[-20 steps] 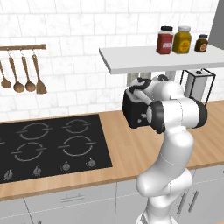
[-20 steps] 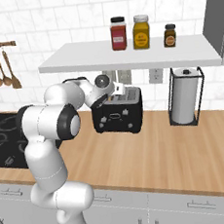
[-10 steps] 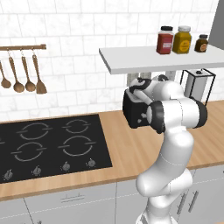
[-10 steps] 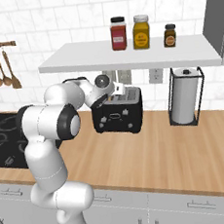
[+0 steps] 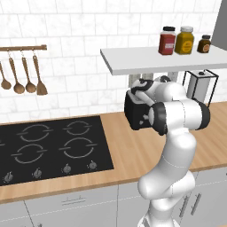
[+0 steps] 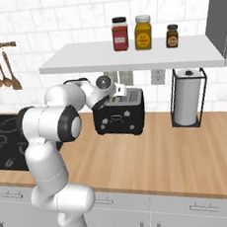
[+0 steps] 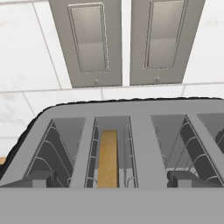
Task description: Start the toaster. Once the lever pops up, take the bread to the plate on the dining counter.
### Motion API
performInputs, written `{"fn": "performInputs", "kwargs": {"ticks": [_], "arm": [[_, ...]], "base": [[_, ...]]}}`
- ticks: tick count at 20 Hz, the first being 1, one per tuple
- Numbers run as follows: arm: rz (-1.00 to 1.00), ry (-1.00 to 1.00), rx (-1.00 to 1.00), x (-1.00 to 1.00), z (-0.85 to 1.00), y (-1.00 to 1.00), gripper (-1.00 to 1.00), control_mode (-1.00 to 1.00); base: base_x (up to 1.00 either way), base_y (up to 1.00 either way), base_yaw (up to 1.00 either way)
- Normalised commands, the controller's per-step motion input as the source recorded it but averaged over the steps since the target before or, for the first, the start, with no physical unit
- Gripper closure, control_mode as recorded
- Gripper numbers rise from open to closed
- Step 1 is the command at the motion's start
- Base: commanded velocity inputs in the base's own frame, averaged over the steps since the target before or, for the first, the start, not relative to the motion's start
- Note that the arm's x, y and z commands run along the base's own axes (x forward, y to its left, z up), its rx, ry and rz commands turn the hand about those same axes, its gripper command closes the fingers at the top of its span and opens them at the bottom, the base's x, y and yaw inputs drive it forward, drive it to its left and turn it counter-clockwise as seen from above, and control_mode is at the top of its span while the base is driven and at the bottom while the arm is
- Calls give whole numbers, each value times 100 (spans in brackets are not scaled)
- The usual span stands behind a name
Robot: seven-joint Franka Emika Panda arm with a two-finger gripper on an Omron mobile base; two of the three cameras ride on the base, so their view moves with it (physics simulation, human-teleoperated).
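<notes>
I have the toaster [image 6: 119, 115] standing at the back of the wood worktop [image 6: 189, 152], against the white tiled wall and under the white shelf [image 6: 129, 59]. It is a boxy black body with a silver top; from the right base camera its broad black side faces me with a small pale mark in the middle. Through the hand camera I am looking down onto that silver top [image 7: 131, 109], cut by long slots with wire guides inside. In the second slot from the left sits the bread [image 7: 107, 157], a brown slice seen edge-on, sunk well down between the wires. My gripper [image 7: 109, 181] hangs just above the slots with its jaws spread wide and nothing between them; the two dark fingertips [image 7: 39, 178] stand on either side of the slot that holds the bread. I cannot make out the lever from any camera. To the toaster's right a paper towel roll [image 6: 188, 102] stands in a black wire holder, and three jars [image 6: 143, 32] sit on the shelf above. The black hob [image 5: 48, 148] lies to the left.
</notes>
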Motion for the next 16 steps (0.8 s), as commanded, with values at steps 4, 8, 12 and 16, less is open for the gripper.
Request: {"fn": "performInputs", "kwargs": {"ticks": [4, 8, 12, 16], "arm": [[0, 0, 0, 0, 0, 0, -100, -100], [0, 0, 0, 0, 0, 0, -100, -100], [0, 0, 0, 0, 0, 0, -100, -100], [0, 0, 0, 0, 0, 0, -100, -100]], "base": [[0, 0, 0], [0, 0, 0], [0, 0, 0], [0, 0, 0]]}}
